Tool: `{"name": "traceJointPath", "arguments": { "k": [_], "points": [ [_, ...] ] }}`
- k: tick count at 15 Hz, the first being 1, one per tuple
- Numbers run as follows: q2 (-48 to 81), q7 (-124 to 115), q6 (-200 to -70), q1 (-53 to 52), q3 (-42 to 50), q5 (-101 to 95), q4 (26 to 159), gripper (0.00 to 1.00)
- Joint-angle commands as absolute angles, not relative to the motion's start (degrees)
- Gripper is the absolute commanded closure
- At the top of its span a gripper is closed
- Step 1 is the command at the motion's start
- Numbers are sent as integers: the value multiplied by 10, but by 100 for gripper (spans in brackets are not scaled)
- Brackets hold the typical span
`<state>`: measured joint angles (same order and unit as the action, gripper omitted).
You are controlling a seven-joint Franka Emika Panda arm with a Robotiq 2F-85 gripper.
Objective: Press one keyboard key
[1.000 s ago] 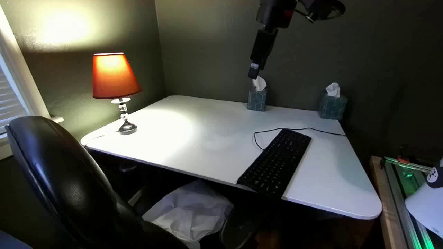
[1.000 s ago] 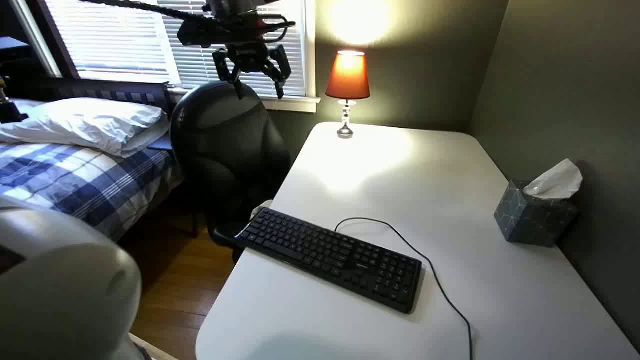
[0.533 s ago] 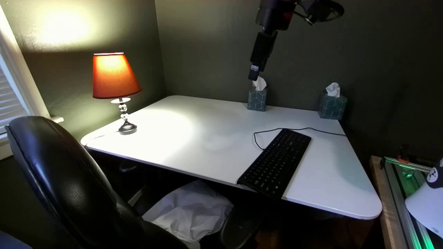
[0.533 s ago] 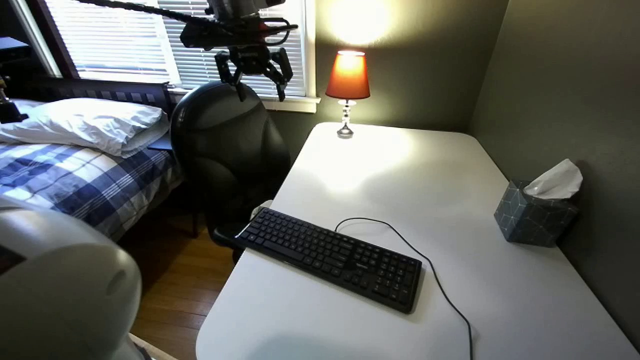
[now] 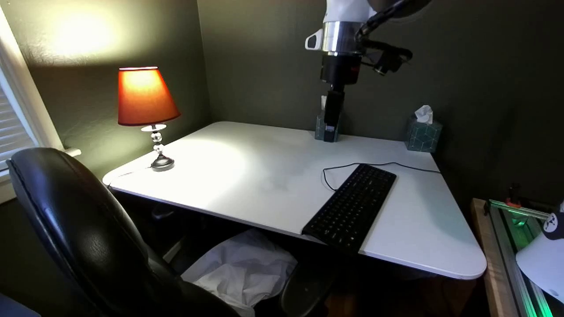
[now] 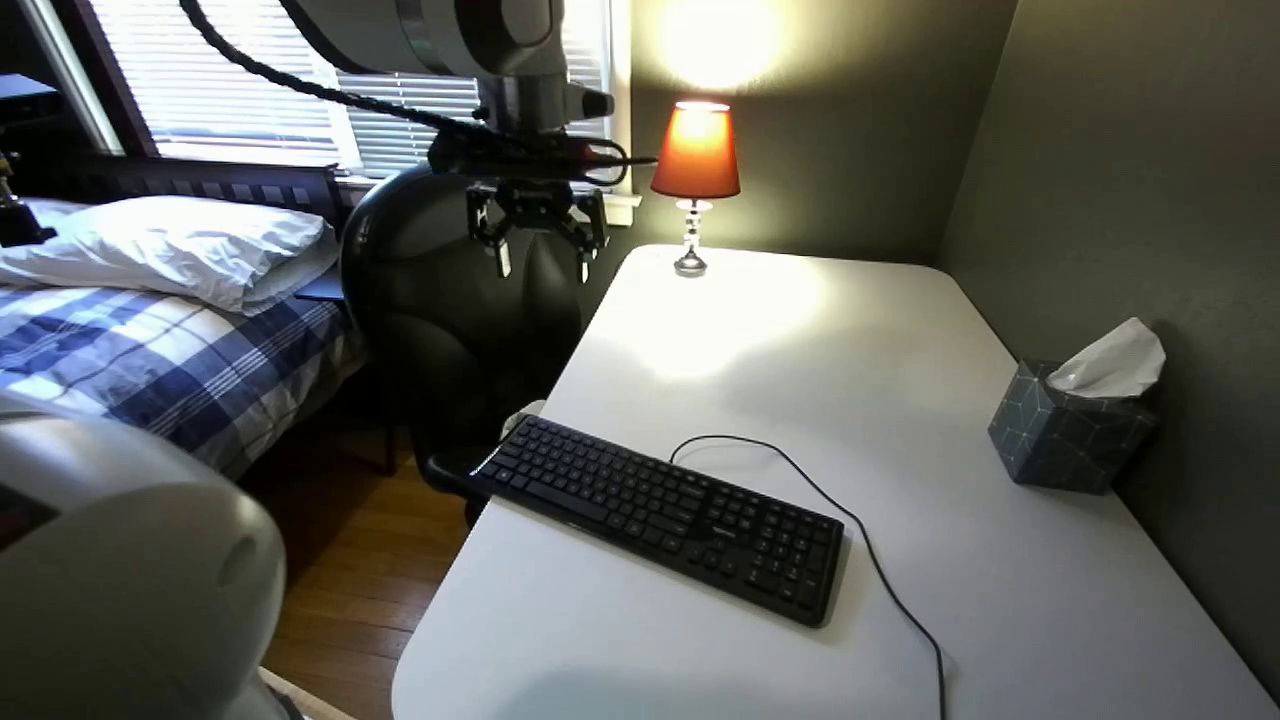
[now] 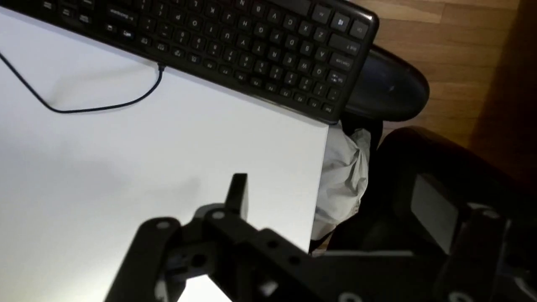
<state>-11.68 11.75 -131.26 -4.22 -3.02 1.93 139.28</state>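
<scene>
The black keyboard lies flat on the white table, its end reaching over the table's edge. It shows in both exterior views (image 5: pixel 352 207) (image 6: pixel 660 510) and across the top of the wrist view (image 7: pixel 251 54). Its thin black cable (image 6: pixel 870 550) curves over the table. My gripper hangs in the air well above the table, pointing down, in both exterior views (image 5: pixel 329 134) (image 6: pixel 544 266). It touches nothing. In the wrist view my gripper (image 7: pixel 335 197) has its two fingers wide apart with nothing between them. The keyboard lies off to one side of the fingers there.
A lit lamp with an orange shade (image 5: pixel 147 99) stands at a table (image 5: pixel 264 185) corner. Tissue boxes (image 5: pixel 424 134) (image 6: pixel 1070 430) stand along the wall side. A black office chair (image 6: pixel 450 290) and a pale crumpled bag (image 7: pixel 344 180) are by the table's edge.
My gripper has come down, mostly in the last half second, and turned from a slant to nearly vertical. It stays open. The keyboard has not moved.
</scene>
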Motion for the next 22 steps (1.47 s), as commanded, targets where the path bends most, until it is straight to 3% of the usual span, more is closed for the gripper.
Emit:
{"name": "traceJointPath", "arguments": {
  "k": [1,9,21,22],
  "points": [
    [-52,167,-1302,-47,-17,41,1376,0],
    [65,138,-1329,-34,-26,114,1353,0],
    [80,145,-1343,-24,-31,132,1359,0],
    [85,143,-1345,-24,-31,135,1358,10]
  ]
}}
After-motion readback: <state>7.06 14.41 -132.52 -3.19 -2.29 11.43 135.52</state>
